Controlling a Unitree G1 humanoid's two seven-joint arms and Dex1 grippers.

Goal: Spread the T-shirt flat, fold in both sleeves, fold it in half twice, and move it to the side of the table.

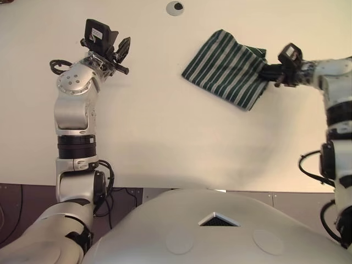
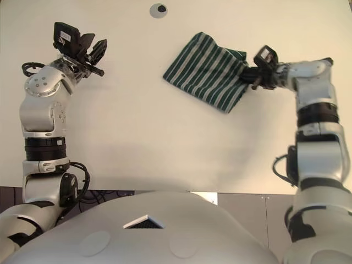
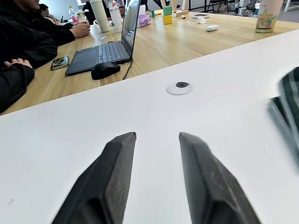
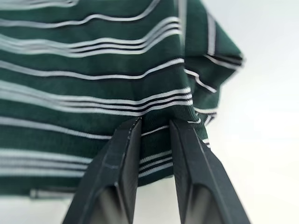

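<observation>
Now the right gripper (image 1: 268, 72) pinches the folded shirt (image 1: 225, 67), likely to slide it aside.
Its fingers clamp the hem between them; the left gripper (image 1: 124, 56) hovers spread and empty, well apart.

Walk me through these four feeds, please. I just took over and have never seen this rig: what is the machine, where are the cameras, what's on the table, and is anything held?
This is a humanoid robot with two arms, each ending in a two-finger end effector. Two pictures come from its head cameras, looking down over a white table. The other two come from a camera on each wrist.

A folded green striped T-shirt lies on the table toward the robot's right. The right end effector is closed on the shirt's edge. The left end effector is open and holds nothing, over the table's left part.

The small round disc sits in the tabletop at the far edge. The laptop is on another desk behind.
</observation>
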